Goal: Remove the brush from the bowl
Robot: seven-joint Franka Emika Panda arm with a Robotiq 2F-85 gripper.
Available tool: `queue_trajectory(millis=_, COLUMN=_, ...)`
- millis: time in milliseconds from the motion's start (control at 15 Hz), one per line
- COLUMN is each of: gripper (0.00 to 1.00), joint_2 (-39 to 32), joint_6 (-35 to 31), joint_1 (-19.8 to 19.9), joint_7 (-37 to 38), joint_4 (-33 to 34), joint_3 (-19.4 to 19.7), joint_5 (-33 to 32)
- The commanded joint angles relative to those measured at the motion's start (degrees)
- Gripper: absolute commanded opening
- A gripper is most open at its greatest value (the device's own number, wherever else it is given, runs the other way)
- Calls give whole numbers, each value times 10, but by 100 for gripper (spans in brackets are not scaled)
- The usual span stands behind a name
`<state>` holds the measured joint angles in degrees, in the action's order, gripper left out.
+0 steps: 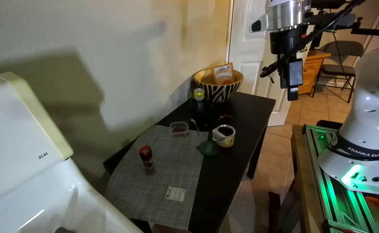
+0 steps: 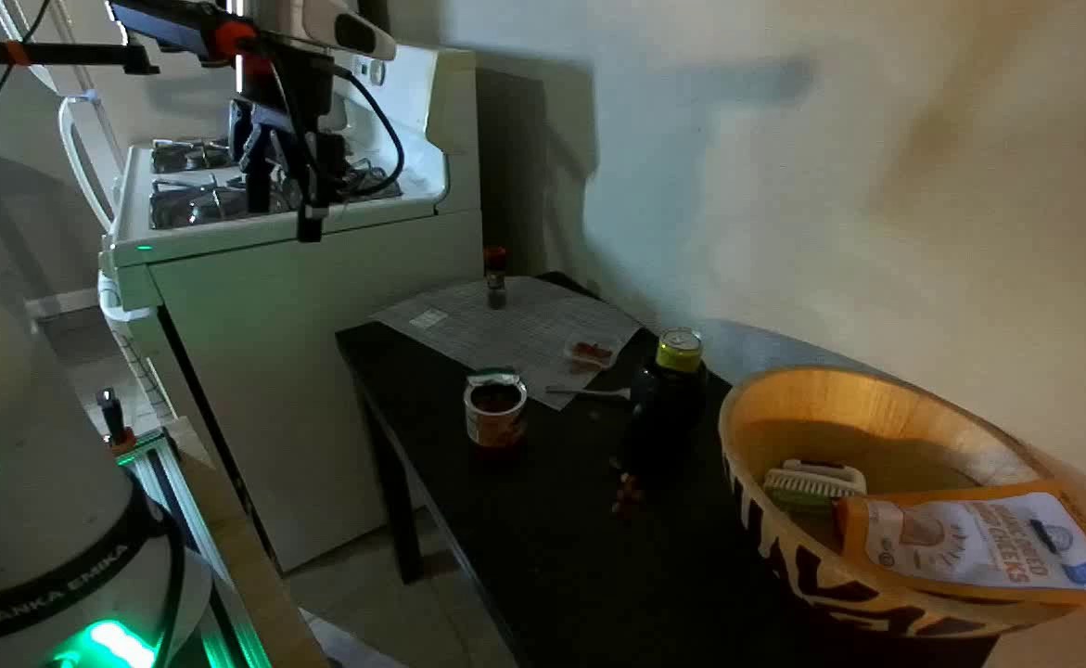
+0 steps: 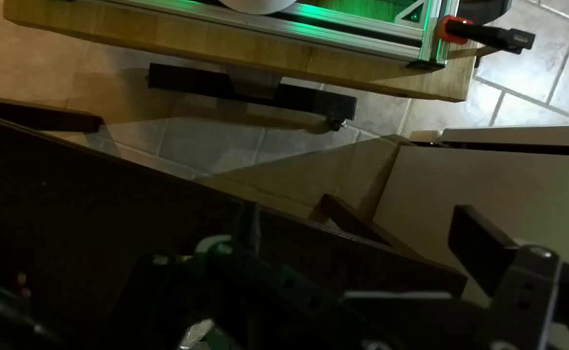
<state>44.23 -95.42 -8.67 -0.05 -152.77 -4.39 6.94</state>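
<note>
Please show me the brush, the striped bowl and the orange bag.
Brush [image 2: 811, 483], in an exterior view, on its ridged part.
Striped bowl [image 1: 221, 93], in an exterior view, on its outer wall.
Orange bag [image 2: 983, 545], in an exterior view, on its white label.

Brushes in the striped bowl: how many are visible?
1: in an exterior view, the brush lies inside the bowl beside the orange pouch, which could hide others.

shadows [image 1: 63, 84] fall across the pale wall [image 1: 134, 84].
</note>
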Motion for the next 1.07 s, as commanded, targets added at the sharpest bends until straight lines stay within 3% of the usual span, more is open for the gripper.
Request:
queue_trajectory(millis=0, gripper=100, joint_2=0, joint_6=1, joint_1=5, joint_7=-3, joint_4=1, joint_3=-4, joint_5=2)
queue_trajectory(millis=267, gripper=100, joint_2=-15, joint_6=-88, joint_1=83, joint_7=17, joint_4=14, joint_3=41, joint_5=-41)
queue_trajectory(millis=467, gripper=100, joint_2=-51, joint_6=-144, joint_1=152, joint_7=7, joint_4=54, joint_3=99, joint_5=-80)
queue_trajectory(millis=800, gripper=100, joint_2=-181, joint_6=-262, joint_1=222, joint_7=21, joint_4=157, joint_3=188, joint_5=-64)
queue_trajectory(millis=1000, gripper=100, joint_2=-284, joint_6=-306, joint_1=242, joint_7=58, joint_4=241, joint_3=213, joint_5=-49)
